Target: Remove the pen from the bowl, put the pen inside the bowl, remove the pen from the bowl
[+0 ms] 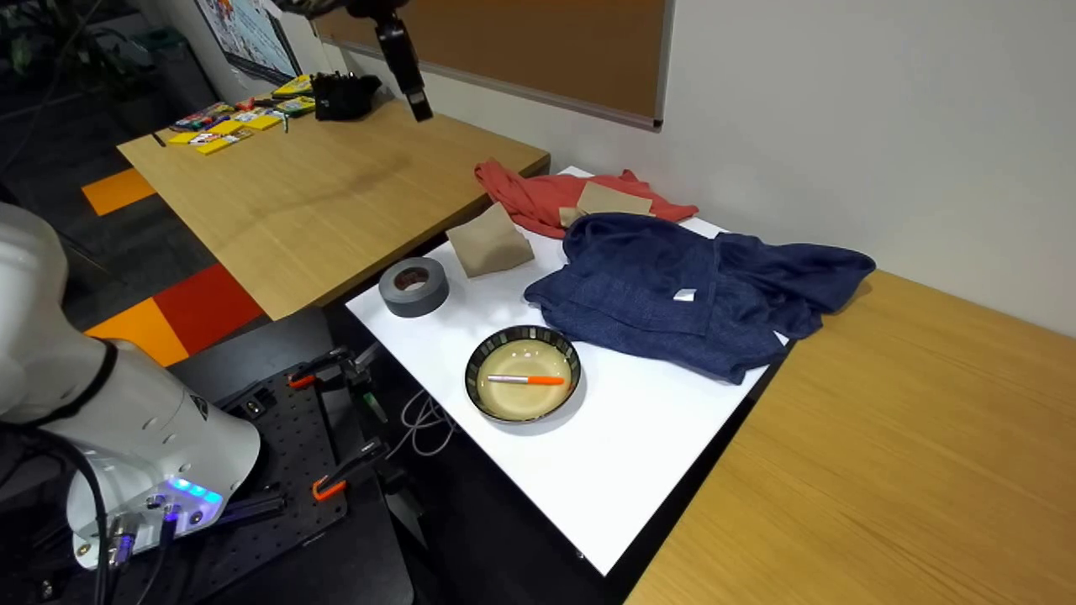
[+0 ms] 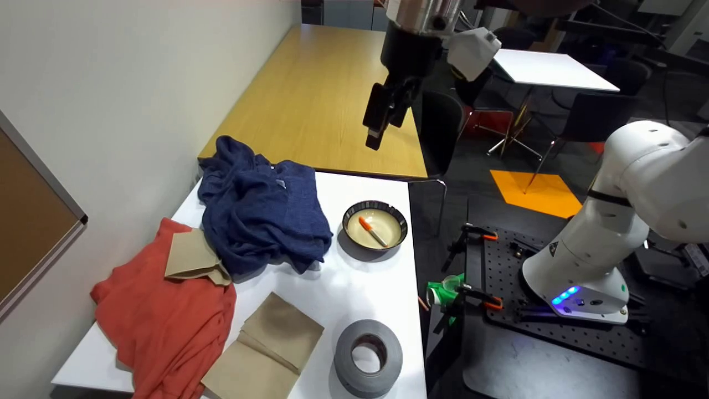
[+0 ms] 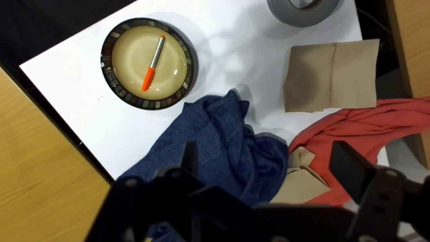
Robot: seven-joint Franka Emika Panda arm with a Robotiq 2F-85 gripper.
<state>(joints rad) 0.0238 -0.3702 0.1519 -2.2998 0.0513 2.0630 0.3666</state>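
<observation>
The pen, silver with an orange cap, lies flat inside the bowl in both exterior views, as the pen [image 1: 528,380] and again [image 2: 373,231] show. The pen [image 3: 153,64] also shows in the wrist view, at the upper left. The bowl [image 1: 523,405] is round and shallow, with a tan inside and a dark tiled rim; it sits upright on the white table, and the bowl [image 2: 389,223] and the bowl [image 3: 129,57] show it elsewhere. My gripper [image 3: 265,148] is open and empty, high above the cloths and off to one side of the bowl. It also shows in an exterior view [image 2: 385,132].
A grey tape roll [image 2: 368,359] and folded brown paper [image 1: 490,242] lie on the white table [image 1: 639,437]. A navy cloth [image 1: 664,290] lies close to the bowl, with a red cloth [image 2: 166,310] beyond it. Wooden tables [image 1: 908,470] adjoin the white one.
</observation>
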